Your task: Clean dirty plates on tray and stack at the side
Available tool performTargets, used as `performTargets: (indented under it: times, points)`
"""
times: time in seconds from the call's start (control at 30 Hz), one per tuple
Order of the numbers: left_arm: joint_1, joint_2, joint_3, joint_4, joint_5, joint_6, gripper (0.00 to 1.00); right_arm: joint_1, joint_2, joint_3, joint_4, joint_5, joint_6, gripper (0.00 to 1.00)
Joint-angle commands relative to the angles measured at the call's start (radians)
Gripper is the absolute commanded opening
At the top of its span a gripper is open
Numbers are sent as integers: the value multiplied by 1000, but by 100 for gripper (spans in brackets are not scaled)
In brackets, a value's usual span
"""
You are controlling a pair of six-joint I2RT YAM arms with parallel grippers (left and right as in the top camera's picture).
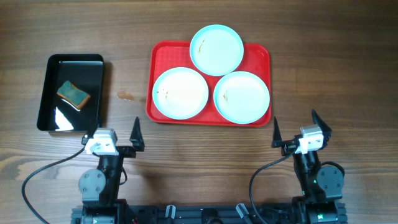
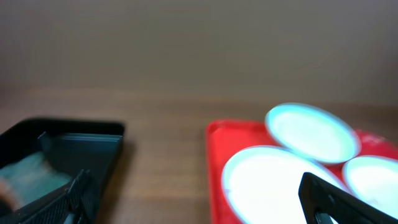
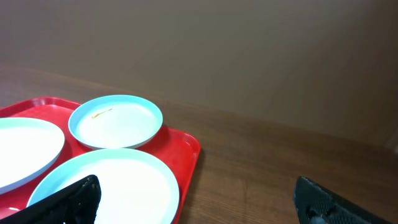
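Note:
Three pale blue plates lie on the red tray (image 1: 155, 56): one at the back (image 1: 216, 49), one front left (image 1: 180, 93), one front right (image 1: 242, 96). Each has a small brownish smear. My left gripper (image 1: 114, 134) is open and empty near the table's front edge, left of the tray. My right gripper (image 1: 297, 127) is open and empty near the front edge, right of the tray. The left wrist view shows the tray (image 2: 214, 149) and the front-left plate (image 2: 273, 180), blurred. The right wrist view shows the back plate (image 3: 115, 121) and front-right plate (image 3: 112, 186).
A black rectangular tray (image 1: 46, 93) at the left holds a green-and-tan sponge (image 1: 73, 94); it also shows in the left wrist view (image 2: 62, 146). A small brownish stain (image 1: 125, 96) marks the wooden table between the two trays.

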Motion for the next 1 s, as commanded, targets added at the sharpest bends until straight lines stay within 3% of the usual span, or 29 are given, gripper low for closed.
performTargets:
  times: [0.0, 0.13, 0.3, 0.47, 0.7, 0.87, 0.97]
  points:
    - [-6, -6, -1, 34, 415, -157, 100, -6, -12, -1, 3, 10, 3, 100]
    - [-6, -6, -1, 62, 836, -316, 100, -6, -12, -1, 3, 10, 3, 100]
    - [-6, -6, -1, 222, 924, -437, 100, -6, -12, -1, 4, 10, 3, 100]
    - [-3, -6, 1, 378, 907, -491, 100, -6, -12, -1, 3, 10, 3, 100]
    - [-2, 51, 88, 344, 795, -429, 100, -6, -12, -1, 3, 10, 3, 100]
    - [3, 203, 258, 96, 665, -230, 100, -6, -12, -1, 4, 10, 3, 100]
    - [3, 371, 450, -165, 478, -91, 100, -6, -12, -1, 3, 10, 3, 100]
